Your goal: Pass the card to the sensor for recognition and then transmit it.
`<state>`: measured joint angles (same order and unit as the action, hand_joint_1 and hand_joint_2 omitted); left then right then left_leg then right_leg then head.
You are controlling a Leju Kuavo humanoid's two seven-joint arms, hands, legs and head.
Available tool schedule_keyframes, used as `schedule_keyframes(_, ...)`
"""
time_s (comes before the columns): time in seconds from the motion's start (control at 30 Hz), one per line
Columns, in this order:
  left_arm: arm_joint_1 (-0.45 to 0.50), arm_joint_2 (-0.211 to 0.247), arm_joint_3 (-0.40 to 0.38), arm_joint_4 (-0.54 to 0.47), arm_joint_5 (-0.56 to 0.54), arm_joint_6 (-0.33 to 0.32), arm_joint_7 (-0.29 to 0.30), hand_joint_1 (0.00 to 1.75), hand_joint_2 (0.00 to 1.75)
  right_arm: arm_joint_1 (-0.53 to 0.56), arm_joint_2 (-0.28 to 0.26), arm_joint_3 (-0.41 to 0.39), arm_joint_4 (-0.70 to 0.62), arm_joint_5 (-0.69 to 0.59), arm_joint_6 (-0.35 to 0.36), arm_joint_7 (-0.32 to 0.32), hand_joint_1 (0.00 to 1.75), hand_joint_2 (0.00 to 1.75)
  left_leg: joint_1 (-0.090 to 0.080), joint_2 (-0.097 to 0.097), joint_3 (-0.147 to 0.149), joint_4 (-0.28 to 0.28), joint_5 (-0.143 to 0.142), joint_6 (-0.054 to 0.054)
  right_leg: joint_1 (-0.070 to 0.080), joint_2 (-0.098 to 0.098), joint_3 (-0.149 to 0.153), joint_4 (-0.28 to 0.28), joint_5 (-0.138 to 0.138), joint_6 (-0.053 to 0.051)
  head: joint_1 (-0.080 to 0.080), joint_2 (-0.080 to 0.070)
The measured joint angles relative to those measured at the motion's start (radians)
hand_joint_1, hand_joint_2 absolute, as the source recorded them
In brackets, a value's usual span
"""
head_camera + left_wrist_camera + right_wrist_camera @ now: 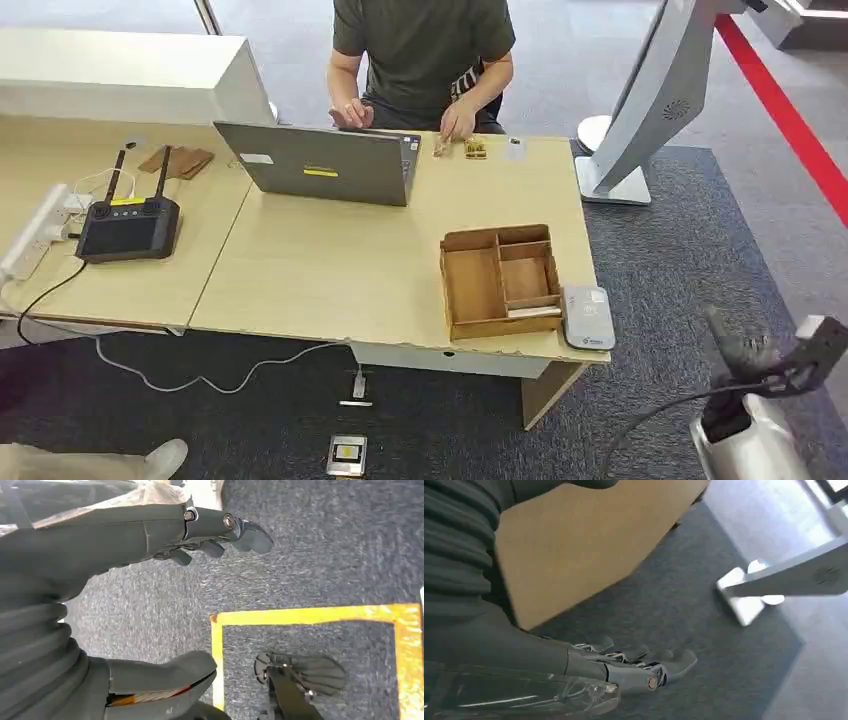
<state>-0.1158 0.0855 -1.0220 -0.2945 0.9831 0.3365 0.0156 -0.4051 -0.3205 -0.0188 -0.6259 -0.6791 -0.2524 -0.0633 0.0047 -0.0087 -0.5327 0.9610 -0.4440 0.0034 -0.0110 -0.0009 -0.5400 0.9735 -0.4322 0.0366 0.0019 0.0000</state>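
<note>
While both hands hang off the table, the card (534, 312) lies as a pale flat strip in the front compartment of the wooden tray (470, 285), near the table's (320, 275) front right corner. Just right of the tray sits the sensor (588, 316), a smooth grey slab with rounded corners. Farther back stand a grey laptop (320, 163), with a person (420, 50) seated behind it, and on the adjoining desk a black controller (128, 225) with two antennas. Speckled dark carpet (680, 260) surrounds the table; a white stand (650, 100) rises at the right. Blurred over the carpet, the right hand (745, 345) has its fingers (639, 657) straight and apart, holding nothing. Above the yellow floor tape (310, 615), the left hand (200, 535) is likewise spread and empty.
</note>
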Motion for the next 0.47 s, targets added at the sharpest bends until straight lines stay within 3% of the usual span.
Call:
schedule_keyframes(0.1, 0.011, 0.006, 0.010, 0.001, 0.019, -0.008, -0.014, 0.00, 1.75, 0.107, -0.011, -0.042, 0.111, -0.019, 0.067, 0.069, 0.00, 1.75, 0.000, 0.001, 0.000, 0.000, -0.002, -0.001, 0.000, 0.001, -0.001, 0.000, -0.001, 0.000, -0.002, 0.000)
schedule_keyframes(0.2, 0.017, 0.011, 0.024, 0.002, 0.046, -0.019, -0.029, 0.00, 1.75, 0.233, 0.023, -0.084, 0.210, -0.074, -0.004, 0.219, 0.00, 1.75, 0.002, -0.009, 0.001, -0.001, -0.005, -0.003, 0.002, -0.006, 0.005, 0.001, -0.007, -0.002, 0.000, 0.000)
schedule_keyframes(0.27, 0.028, 0.017, 0.031, 0.003, 0.058, -0.022, -0.034, 0.00, 1.75, 0.277, 0.068, -0.109, 0.252, -0.100, -0.045, 0.243, 0.00, 1.75, 0.002, -0.003, 0.001, -0.001, -0.007, -0.006, 0.002, 0.000, 0.002, 0.003, -0.007, -0.004, -0.002, 0.000)
schedule_keyframes(0.37, 0.026, 0.022, 0.038, 0.003, 0.061, -0.033, -0.034, 0.00, 1.75, 0.298, 0.131, -0.141, 0.308, -0.112, -0.127, 0.363, 0.00, 1.75, 0.003, 0.003, 0.004, -0.001, -0.008, -0.007, 0.002, 0.004, 0.002, 0.004, -0.008, -0.006, -0.001, 0.000)
schedule_keyframes(0.4, 0.024, 0.024, 0.039, 0.003, 0.059, -0.034, -0.028, 0.00, 1.75, 0.303, 0.150, -0.144, 0.324, -0.092, -0.143, 0.428, 0.00, 1.75, 0.004, 0.003, 0.005, -0.001, -0.007, -0.007, 0.003, 0.004, 0.002, 0.004, -0.009, -0.007, -0.002, 0.000)
schedule_keyframes(0.47, 0.025, 0.027, 0.040, 0.003, 0.061, -0.034, -0.027, 0.00, 1.75, 0.313, 0.188, -0.143, 0.349, -0.061, -0.119, 0.449, 0.00, 1.75, 0.005, 0.003, 0.005, -0.001, -0.007, -0.007, 0.003, 0.004, 0.002, 0.004, -0.009, -0.007, -0.001, 0.000)
